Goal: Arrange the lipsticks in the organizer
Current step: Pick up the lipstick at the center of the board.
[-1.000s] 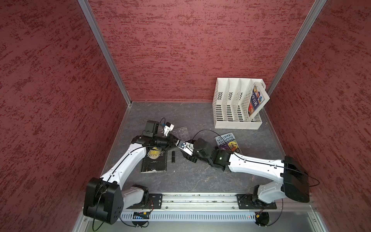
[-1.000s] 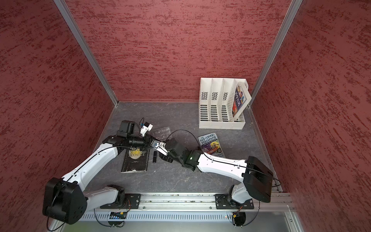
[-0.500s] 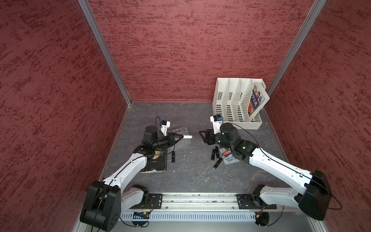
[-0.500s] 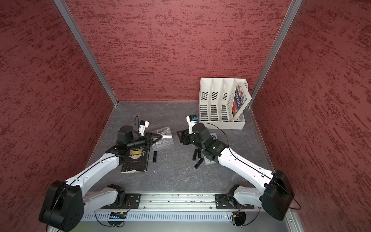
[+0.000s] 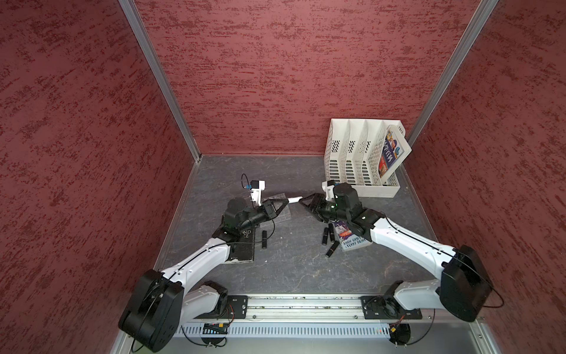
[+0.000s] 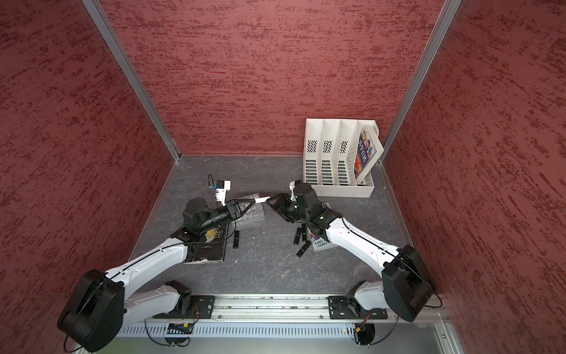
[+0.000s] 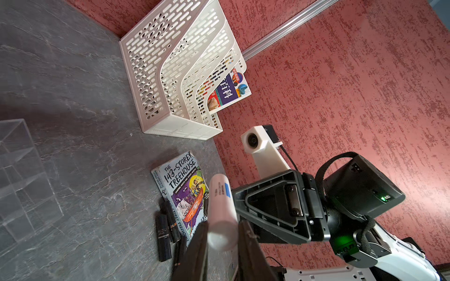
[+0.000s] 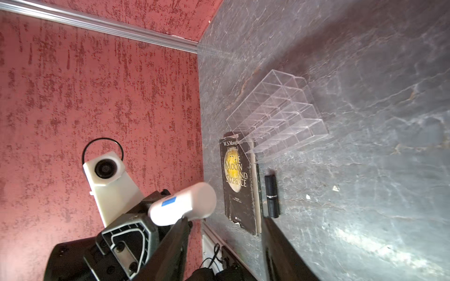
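**A:** Starting at the left edge, what am I holding?

**B:** My left pincer (image 5: 285, 201) is clamped narrow on one end of the white lipstick (image 5: 294, 199). It hangs over the organizer (image 8: 275, 114), which stands on the left half of the tabletop (image 5: 291, 269), toward the far edge and just beside the dark book (image 8: 237, 180). A lone black lipstick (image 5: 264, 243) lies flat along that book's right side.

**A:** Which way does the white tube point?

**B:** Its long axis runs roughly level, left to right across the middle of the tabletop. The gripped end is on my left and the free end reaches my right pincer (image 5: 307, 207).

**A:** And that one?

**B:** Its jaws stand apart with nothing between them. In the right wrist view the tube's free end sits beside one finger, off the gap's centre line. I can't tell whether it touches that finger.

**A:** So what does the next move turn on?

**B:** I judge it turns on that offset. For a handover, I'd need my right pincer shifted sideways until the tube lies in the gap. For a direct drop, my left arm is the nearer one, since the cells are right under it. But they open upward, so the level tube would first have to tip upright.

**A:** What's further right?

**B:** Three black lipsticks (image 5: 324, 237) lie flat against the colourful book (image 7: 182, 187), under my right arm.
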{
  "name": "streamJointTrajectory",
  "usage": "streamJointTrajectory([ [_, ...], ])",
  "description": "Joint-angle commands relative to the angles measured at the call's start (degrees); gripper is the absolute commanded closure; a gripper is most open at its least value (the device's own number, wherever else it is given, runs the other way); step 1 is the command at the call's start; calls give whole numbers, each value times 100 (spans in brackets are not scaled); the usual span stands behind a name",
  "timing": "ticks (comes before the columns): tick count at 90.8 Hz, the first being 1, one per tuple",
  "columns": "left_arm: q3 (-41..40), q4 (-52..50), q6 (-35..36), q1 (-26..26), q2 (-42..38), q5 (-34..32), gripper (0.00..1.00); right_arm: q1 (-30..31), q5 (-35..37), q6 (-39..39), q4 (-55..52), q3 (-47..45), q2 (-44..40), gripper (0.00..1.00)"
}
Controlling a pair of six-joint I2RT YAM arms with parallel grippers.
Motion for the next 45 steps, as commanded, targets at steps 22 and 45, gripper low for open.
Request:
streamJointTrajectory([
  [22, -162, 914, -427, -152, 235, 26, 83, -25, 39, 621, 1266, -163, 201, 49],
  [45, -153, 983, -483, -222, 291, 100, 83, -44, 74, 974, 1996, -176, 594, 60],
])
